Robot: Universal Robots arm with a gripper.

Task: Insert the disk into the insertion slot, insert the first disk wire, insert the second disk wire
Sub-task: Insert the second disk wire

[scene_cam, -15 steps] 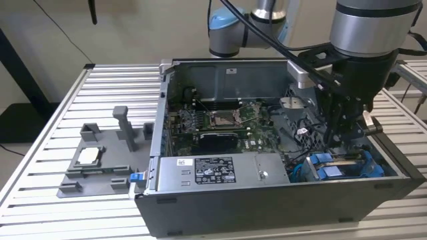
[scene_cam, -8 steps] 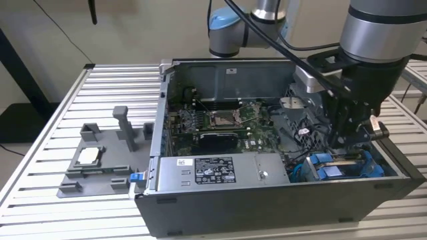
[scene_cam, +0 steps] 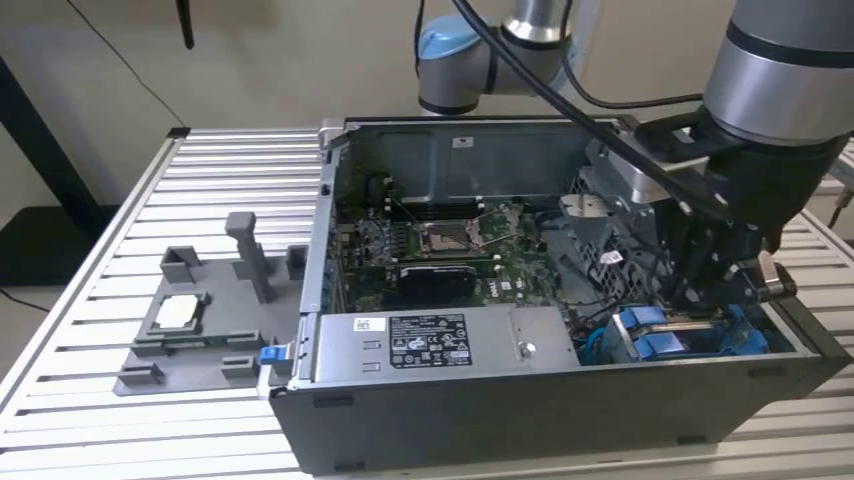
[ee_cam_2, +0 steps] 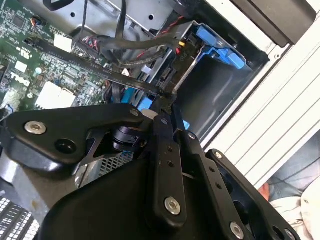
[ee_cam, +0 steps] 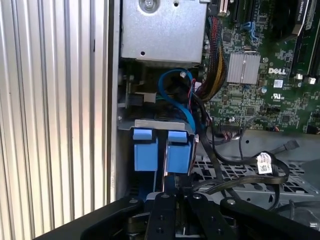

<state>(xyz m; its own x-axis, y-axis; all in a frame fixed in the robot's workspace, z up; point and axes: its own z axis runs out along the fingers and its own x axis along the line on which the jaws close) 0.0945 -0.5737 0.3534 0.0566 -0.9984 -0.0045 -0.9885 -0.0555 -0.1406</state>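
Your tool [scene_cam: 703, 300] hangs inside the open computer case [scene_cam: 534, 400], down at the corner nearest the exterior view's right, and the insertion slot [scene_cam: 681, 335] with its bright blue rails sits directly beneath it, at about 6 o'clock from the tool tip in that view. In the first wrist view the tool [ee_cam: 172, 192] has its fingers drawn close together, almost touching, just at the edge of the two blue tabs [ee_cam: 162, 150] of the slot (whether they pinch anything thin between them, you cannot tell). In the second wrist view the tool [ee_cam_2: 167, 102] points into the grey bay [ee_cam_2: 215, 95], whose blue rail [ee_cam_2: 220, 47] lies at roughly 1 o'clock from the tip. Black and blue cables [ee_cam: 185, 107] loop loosely between the slot and the green motherboard [ee_cam: 270, 85]. The long grey box [scene_cam: 427, 345] lies at 9 o'clock from the slot in the exterior view, and the case stands on the ribbed worktop [scene_cam: 160, 230].
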